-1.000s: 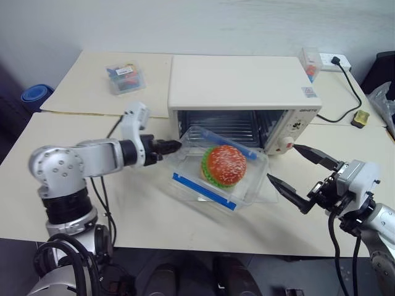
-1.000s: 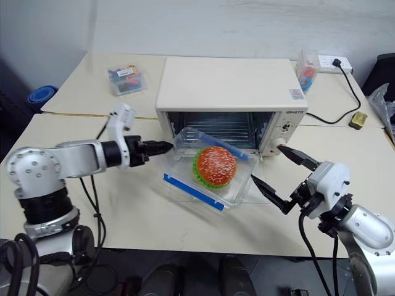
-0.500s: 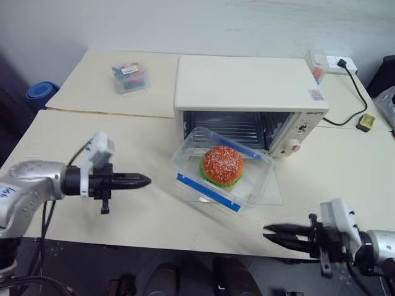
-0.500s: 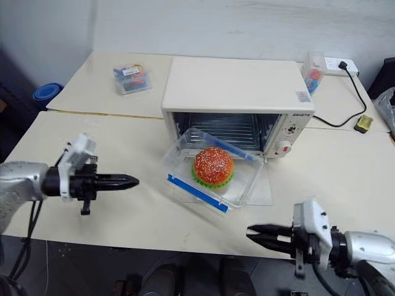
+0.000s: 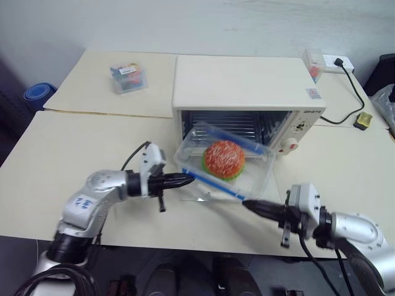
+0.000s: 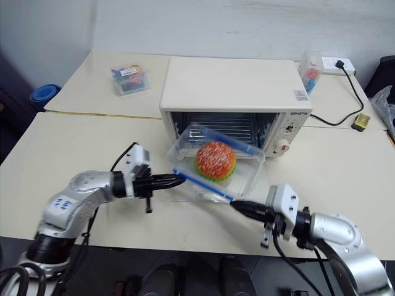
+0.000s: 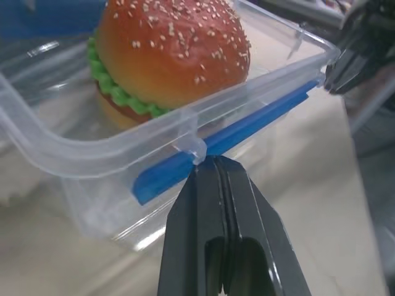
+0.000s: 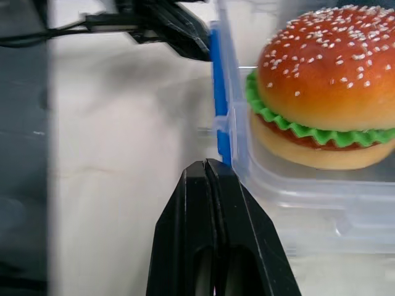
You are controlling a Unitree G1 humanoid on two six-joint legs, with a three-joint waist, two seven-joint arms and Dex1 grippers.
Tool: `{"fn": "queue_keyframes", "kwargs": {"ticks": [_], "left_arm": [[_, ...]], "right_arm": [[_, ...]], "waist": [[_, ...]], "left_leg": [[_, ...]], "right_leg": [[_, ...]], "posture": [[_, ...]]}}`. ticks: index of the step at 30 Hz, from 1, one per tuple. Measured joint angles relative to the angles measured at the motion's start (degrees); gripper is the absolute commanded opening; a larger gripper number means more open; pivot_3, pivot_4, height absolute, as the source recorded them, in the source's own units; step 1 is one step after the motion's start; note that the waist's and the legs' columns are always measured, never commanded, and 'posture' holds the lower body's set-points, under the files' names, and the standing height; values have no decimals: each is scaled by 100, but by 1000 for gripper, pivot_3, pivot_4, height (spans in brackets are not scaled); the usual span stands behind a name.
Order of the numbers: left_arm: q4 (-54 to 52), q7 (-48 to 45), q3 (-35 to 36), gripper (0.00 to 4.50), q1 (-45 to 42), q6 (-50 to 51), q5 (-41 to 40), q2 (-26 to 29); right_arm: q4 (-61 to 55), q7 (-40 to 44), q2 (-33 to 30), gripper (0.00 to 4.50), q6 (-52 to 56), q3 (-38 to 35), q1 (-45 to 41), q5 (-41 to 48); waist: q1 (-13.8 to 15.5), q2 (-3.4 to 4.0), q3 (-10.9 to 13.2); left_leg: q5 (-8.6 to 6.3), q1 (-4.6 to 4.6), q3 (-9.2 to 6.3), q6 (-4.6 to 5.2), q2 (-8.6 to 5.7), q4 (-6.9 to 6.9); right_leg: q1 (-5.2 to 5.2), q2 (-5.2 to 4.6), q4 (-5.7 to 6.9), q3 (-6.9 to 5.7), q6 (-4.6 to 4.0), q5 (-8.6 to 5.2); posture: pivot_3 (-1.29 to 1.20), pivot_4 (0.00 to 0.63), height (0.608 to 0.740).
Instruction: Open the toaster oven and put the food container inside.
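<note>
A: Where is the food container [image 5: 225,168] now?

B: It sits on the lowered glass door of the toaster oven [image 5: 247,86], half inside the opening, with the burger [image 5: 224,158] in it.

A: And the pincers?

B: Both are pressed together and hold nothing. The left pincer [image 5: 187,179] touches the blue clip [image 7: 222,142] side; the right pincer [image 5: 250,205] points at the near corner.

A: What can go wrong?

B: I think uneven pushing may turn the box, so it jams on the wire rack [image 5: 228,124] or slides off onto the surface [image 5: 74,154].
</note>
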Motion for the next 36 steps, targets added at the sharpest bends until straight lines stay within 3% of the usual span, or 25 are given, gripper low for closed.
{"fn": "queue_keyframes", "kwargs": {"ticks": [10, 15, 19, 22, 25, 29, 33, 36], "left_arm": [[831, 804, 0, 0, -463, -376, 447, -993], [1360, 1158, 71, 0, -785, -708, 716, -1335], [1564, 1250, 87, 0, -930, -860, 838, -1416], [1342, 925, 71, 0, -833, -748, 777, -1073], [456, 211, 473, 602, -334, -298, 185, -150], [-243, -749, 1431, 1816, 558, -383, -476, 801], [-202, -1881, 2103, 3000, 1338, -1178, -644, 1317], [-55, -2398, 2388, 3952, 1522, -1381, -822, 1562]], "right_arm": [[1792, -689, 744, 30, -653, 195, -1879, -943], [2439, -811, 1068, 30, -999, 468, -2326, -1315], [2716, -887, 1280, 30, -1178, 600, -2522, -1462], [2633, -761, 1219, 30, -1132, 572, -2472, -1384], [2121, -276, 681, 0, -957, 208, -2003, -865], [1985, 357, -108, 0, -931, -530, -1462, -443], [3124, 966, -598, 0, -1574, -704, -1269, -733], [4285, 1482, -702, 0, -2322, -421, -1393, -1138]], "waist": [[-8, 1, 0], [-13, 1, 0], [-18, 1, -1], [-27, 1, -1], [-35, 5, 1], [-29, 5, 0], [-31, 5, 1], [-21, 7, 2]], "left_leg": [[8, -5, 8, -11, 4, 3], [19, -9, 11, -32, 5, 2], [21, -9, 13, -35, 5, 2], [21, -14, 14, -35, 7, 0], [20, -29, 9, -38, 16, -12], [2, -21, 9, -8, 13, -8], [-7, 4, 14, 12, 10, -9], [-7, 8, 12, 14, 10, -9]], "right_leg": [[-14, 6, 7, 5, 0, 0], [-19, 7, 7, 6, 0, 0], [-20, 7, 9, 10, 1, 1], [-25, 8, 8, 12, 1, 1], [-36, 10, 14, 7, 1, 0], [-17, 0, -22, 5, 0, 0], [9, -5, -30, 3, -5, 2], [12, -6, -26, 0, -8, 4]], "posture": [[0, 150, 740], [0, 150, 740], [0, 150, 740], [0, 150, 740], [0, 150, 740], [0, 150, 740], [0, 150, 740], [0, 150, 740]]}}
